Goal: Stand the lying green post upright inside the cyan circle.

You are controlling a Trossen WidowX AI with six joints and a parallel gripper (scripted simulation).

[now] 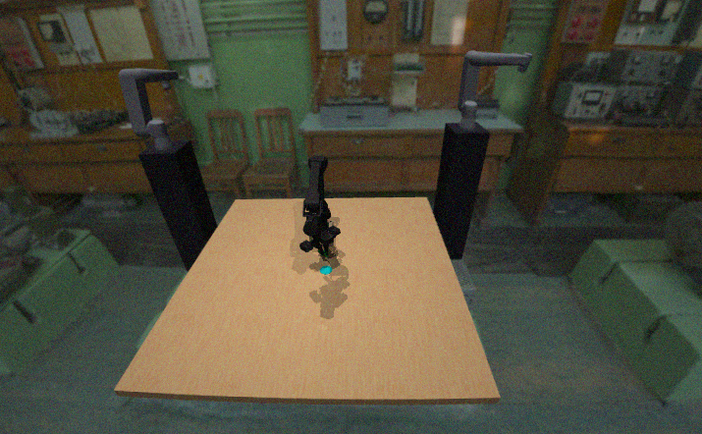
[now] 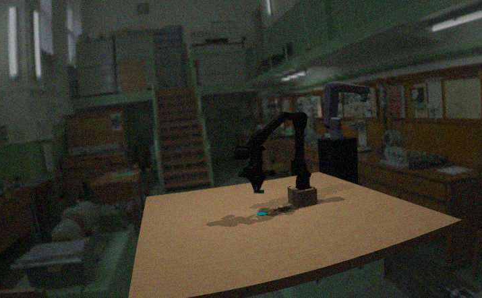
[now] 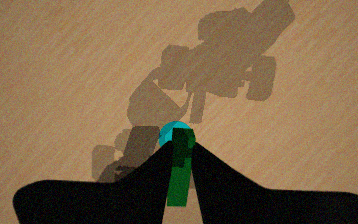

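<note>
Wrist view: gripper (image 3: 180,150) is clamped on the green post (image 3: 179,175) — the two black fingers come in from lower left and lower right of the frame and meet on it at lower centre. Post runs lengthwise btwn them, its far end poking out past the fingertips toward mid-frame. That far end overlaps the cyan circle (image 3: 170,132) as seen from this view; only the circle's upper-left part shows, rest is hidden behind the post and the left finger. Arm's shadow sprawls across the upper right and centre of the wooden table (image 3: 55,65).

Exterior view: arm arches up from its base block (image 2: 302,196) at right-centre of the table (image 2: 346,229), w/ the gripper (image 2: 257,187) pointing down, held above the surface. A small bit of green post (image 2: 259,191) shows at the fingertips — clear of the table, not touching it. Cyan circle (image 2: 261,213) lies flat on the table lower in the frame, in the arm's shadow, near the base block.

Top view: gripper (image 1: 322,250) sits upper centre of the table (image 1: 235,334), cyan circle (image 1: 325,269) just below it in frame. Post is too small to make out properly here.
</note>
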